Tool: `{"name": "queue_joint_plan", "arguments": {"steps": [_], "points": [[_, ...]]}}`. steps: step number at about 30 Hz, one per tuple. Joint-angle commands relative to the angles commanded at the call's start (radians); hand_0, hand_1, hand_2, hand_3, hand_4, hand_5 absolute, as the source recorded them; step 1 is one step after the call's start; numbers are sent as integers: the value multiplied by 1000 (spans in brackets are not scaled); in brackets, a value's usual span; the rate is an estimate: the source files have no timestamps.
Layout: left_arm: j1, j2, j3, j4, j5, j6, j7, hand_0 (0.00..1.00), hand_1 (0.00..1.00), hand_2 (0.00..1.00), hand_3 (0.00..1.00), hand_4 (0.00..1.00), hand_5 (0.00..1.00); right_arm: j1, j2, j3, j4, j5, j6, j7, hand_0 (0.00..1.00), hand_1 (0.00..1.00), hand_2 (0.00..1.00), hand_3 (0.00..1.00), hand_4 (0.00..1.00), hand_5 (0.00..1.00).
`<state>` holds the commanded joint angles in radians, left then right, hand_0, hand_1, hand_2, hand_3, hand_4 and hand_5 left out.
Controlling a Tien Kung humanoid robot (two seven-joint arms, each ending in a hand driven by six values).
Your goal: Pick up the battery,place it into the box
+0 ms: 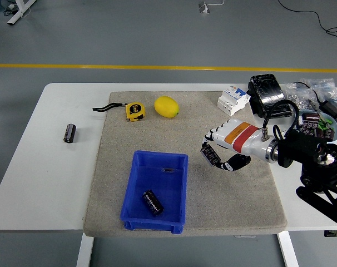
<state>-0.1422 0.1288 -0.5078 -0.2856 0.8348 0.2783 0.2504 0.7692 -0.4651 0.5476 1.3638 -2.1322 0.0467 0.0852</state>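
Note:
My right hand [217,151] is shut on a black cylindrical battery [209,154], holding it above the grey mat just right of the blue box [134,189]. A second black battery [152,202] lies inside the box near its front. A third battery [70,133] lies on the white table at the far left, well away from the hand. The left arm is out of sight.
On the grey mat [241,194] sit a yellow tape measure [135,110] and a lemon [166,107] at the back. A white breaker block [233,99], a black pack [268,95], bagged parts [302,95] and a bowl of components [320,125] crowd the right rear.

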Motion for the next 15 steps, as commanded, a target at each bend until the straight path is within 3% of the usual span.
{"name": "queue_joint_plan", "arguments": {"steps": [15], "points": [[2, 1, 1, -1, 1, -3, 0, 678, 631, 671, 646, 658, 687, 10, 24, -20, 153, -23, 7, -16, 517, 574, 723, 589, 739, 161]]}}
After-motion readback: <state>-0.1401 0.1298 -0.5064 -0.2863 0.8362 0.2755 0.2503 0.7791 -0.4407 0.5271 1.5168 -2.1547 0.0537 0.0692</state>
